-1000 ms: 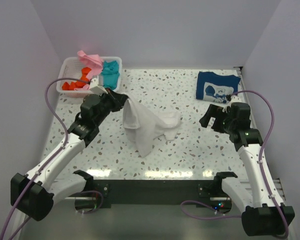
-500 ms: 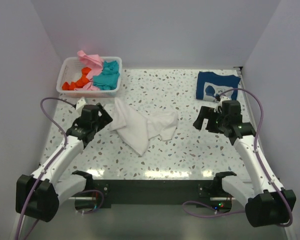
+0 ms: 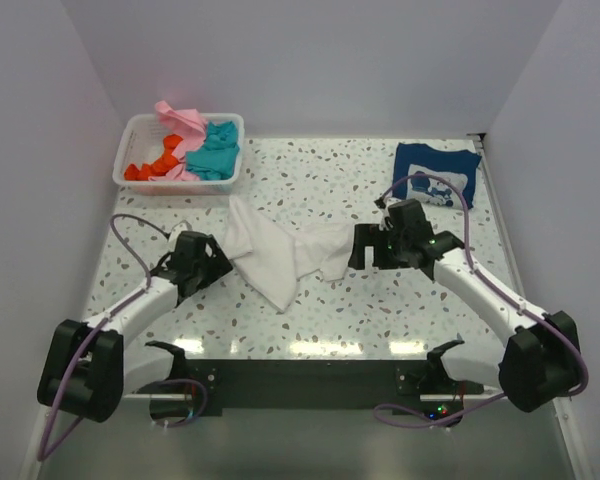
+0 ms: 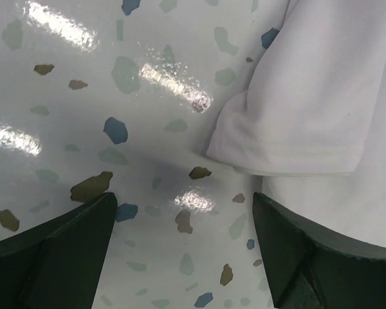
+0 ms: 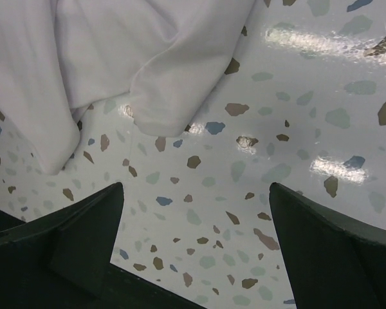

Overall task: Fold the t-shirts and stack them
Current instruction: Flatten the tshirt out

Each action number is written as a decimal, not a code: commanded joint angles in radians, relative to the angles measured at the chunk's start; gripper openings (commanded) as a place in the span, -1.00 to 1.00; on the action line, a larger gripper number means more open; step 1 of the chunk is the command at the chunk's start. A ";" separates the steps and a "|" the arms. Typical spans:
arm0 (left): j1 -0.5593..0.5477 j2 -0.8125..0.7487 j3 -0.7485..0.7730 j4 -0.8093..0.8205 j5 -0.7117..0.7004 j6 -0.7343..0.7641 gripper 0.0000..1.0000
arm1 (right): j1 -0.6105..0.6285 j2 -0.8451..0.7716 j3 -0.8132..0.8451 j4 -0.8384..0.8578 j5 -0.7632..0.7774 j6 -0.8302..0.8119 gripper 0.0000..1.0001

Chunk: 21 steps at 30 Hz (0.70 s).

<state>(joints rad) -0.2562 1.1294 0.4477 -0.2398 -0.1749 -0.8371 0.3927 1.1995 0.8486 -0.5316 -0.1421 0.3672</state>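
Pink, orange and teal t-shirts [image 3: 185,150] wait in the basket [image 3: 170,186] at the tabletop's [image 3: 380,310] 11 o'clock. The left end effector [image 3: 220,264] gapes wide and empty at 9 o'clock of the crumpled white t-shirt [image 3: 280,255] lying at centre, and the right end effector [image 3: 360,247], equally wide and empty, sits at its 3 o'clock. The step looks like spreading this shirt flat, so next each side likely needs to pinch a near edge and draw outward.

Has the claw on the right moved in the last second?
Yes. The right gripper has swung left, away from the navy t-shirt, to the edge of the white t-shirt.
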 commanded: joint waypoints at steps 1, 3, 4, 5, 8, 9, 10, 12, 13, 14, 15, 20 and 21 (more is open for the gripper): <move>0.002 0.067 0.029 0.103 0.018 0.027 0.76 | 0.043 0.026 0.021 0.077 0.036 0.044 0.98; 0.002 0.101 0.037 0.143 0.018 0.041 0.65 | 0.054 0.044 0.024 0.084 0.041 0.058 0.98; 0.002 0.113 0.045 0.145 0.015 0.052 0.60 | 0.055 0.049 0.024 0.090 0.039 0.064 0.98; 0.002 0.137 0.060 0.146 0.011 0.055 0.54 | 0.058 0.055 0.024 0.097 0.036 0.067 0.98; 0.002 0.171 0.081 0.152 -0.002 0.069 0.28 | 0.064 0.071 0.026 0.107 0.032 0.076 0.97; 0.002 0.178 0.085 0.166 -0.002 0.073 0.17 | 0.070 0.081 0.026 0.108 0.032 0.079 0.98; 0.002 0.184 0.088 0.171 0.000 0.082 0.11 | 0.071 0.086 0.024 0.108 0.030 0.081 0.96; 0.003 0.201 0.103 0.172 -0.003 0.095 -0.01 | 0.080 0.100 0.024 0.111 0.027 0.081 0.94; 0.003 0.207 0.108 0.172 -0.006 0.098 -0.04 | 0.083 0.104 0.024 0.111 0.027 0.082 0.94; 0.003 0.216 0.114 0.171 -0.009 0.099 -0.08 | 0.084 0.110 0.024 0.113 0.029 0.082 0.93; 0.005 0.219 0.117 0.178 -0.015 0.102 -0.13 | 0.090 0.114 0.026 0.113 0.029 0.085 0.93; 0.012 0.248 0.135 0.198 -0.020 0.118 -0.22 | 0.106 0.138 0.030 0.105 0.039 0.090 0.93; 0.014 0.253 0.137 0.204 -0.017 0.124 -0.24 | 0.109 0.138 0.030 0.104 0.044 0.090 0.93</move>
<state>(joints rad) -0.2539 1.3655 0.5503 -0.0826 -0.1738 -0.7433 0.4919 1.3365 0.8486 -0.4484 -0.1207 0.4438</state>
